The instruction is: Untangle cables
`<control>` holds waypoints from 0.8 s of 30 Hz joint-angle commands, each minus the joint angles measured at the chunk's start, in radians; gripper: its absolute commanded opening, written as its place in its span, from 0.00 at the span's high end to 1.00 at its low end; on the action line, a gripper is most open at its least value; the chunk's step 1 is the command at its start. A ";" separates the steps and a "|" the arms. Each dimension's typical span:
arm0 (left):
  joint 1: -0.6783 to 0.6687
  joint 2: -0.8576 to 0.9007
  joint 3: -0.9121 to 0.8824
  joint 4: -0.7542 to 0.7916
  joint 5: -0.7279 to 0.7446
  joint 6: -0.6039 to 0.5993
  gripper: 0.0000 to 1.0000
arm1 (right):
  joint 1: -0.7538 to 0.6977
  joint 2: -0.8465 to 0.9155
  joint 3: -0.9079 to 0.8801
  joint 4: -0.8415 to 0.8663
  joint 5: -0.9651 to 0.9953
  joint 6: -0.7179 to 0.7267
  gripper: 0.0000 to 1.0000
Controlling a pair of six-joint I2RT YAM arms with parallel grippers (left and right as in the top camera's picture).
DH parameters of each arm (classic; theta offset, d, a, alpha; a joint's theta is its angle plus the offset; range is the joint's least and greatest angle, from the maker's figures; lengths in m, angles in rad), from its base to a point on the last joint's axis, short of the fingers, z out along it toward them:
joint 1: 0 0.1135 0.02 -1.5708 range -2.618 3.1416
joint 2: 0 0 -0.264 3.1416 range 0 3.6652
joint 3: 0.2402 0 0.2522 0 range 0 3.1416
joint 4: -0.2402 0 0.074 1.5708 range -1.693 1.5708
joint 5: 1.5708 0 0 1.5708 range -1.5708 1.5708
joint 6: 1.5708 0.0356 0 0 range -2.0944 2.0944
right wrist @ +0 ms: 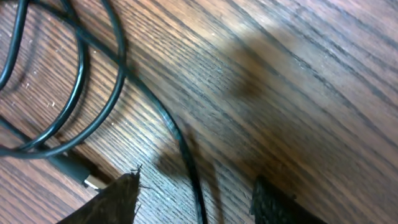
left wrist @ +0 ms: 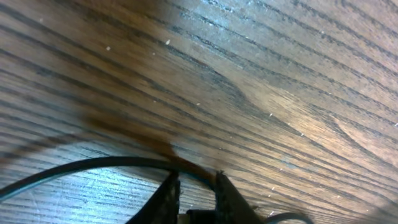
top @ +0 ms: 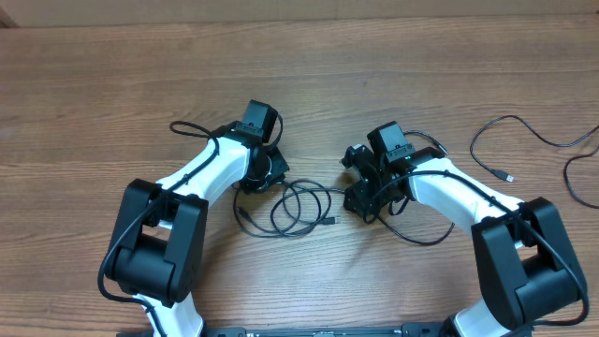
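Thin black cables (top: 301, 208) lie as loose overlapping loops on the wooden table between my two grippers. My left gripper (top: 270, 174) sits at the loops' left end. In the left wrist view its fingers (left wrist: 196, 183) are close together, with a cable (left wrist: 93, 165) running across their tips and a small plug-like piece between them. My right gripper (top: 356, 193) is at the loops' right end. In the right wrist view it (right wrist: 196, 180) is open and low over the wood, straddling one cable strand (right wrist: 149, 102). A connector plug (right wrist: 93, 180) lies beside its left finger.
A separate thin black cable (top: 505, 140) with a small plug lies spread out at the right of the table. Another black cord (top: 573, 183) loops at the far right edge. The arms' own thicker wires hang along both arms.
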 commanded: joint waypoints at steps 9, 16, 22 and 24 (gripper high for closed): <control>-0.002 0.002 -0.018 -0.007 -0.021 -0.011 0.89 | -0.001 0.008 -0.002 -0.001 0.010 -0.005 0.53; -0.002 0.002 -0.018 -0.007 -0.021 -0.011 0.91 | -0.001 0.008 -0.002 -0.001 0.016 -0.005 0.59; -0.002 0.002 -0.018 -0.007 -0.021 -0.011 0.89 | -0.001 0.008 -0.002 -0.025 -0.004 -0.005 0.35; -0.002 0.002 -0.018 -0.007 -0.021 -0.011 0.88 | 0.003 0.008 -0.002 -0.037 -0.018 -0.025 0.32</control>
